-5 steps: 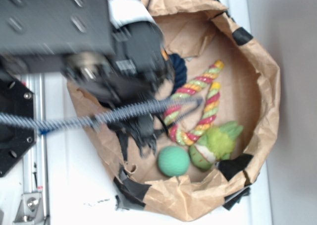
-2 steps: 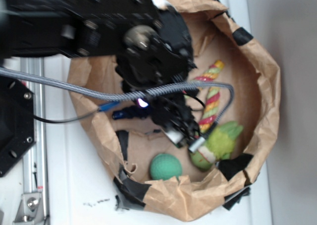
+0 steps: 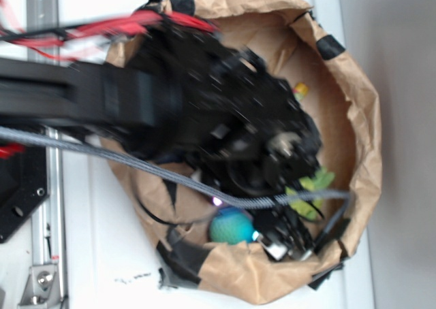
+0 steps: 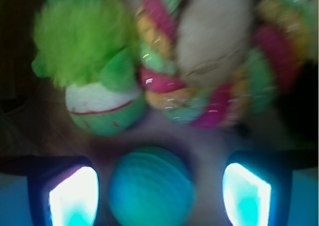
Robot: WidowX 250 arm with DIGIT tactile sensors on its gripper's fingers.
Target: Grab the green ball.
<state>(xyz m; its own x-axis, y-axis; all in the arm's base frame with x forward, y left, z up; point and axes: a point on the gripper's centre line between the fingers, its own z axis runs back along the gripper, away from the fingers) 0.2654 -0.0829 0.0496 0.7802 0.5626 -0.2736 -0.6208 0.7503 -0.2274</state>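
Left finger (image 4: 74,195): just left of the green ball, a gap between.
Green ball (image 4: 151,186): centred between the fingers, untouched on either side (wrist view is blurred).
Right finger (image 4: 246,194): farther from the ball.
Gripper (image 4: 159,196): spread wide, holding nothing.
Both views: fuzzy lime toy (image 4: 92,66), striped rope (image 4: 199,86) beyond.
Exterior only: ball (image 3: 231,225) near the paper bag's (image 3: 361,139) lower rim.

Small smooth teal-green ball (image 4: 151,186), fuzzy lime-green toy (image 4: 84,61) with white band, red-yellow-green striped rope (image 4: 199,81), crumpled brown paper bag (image 3: 361,139).
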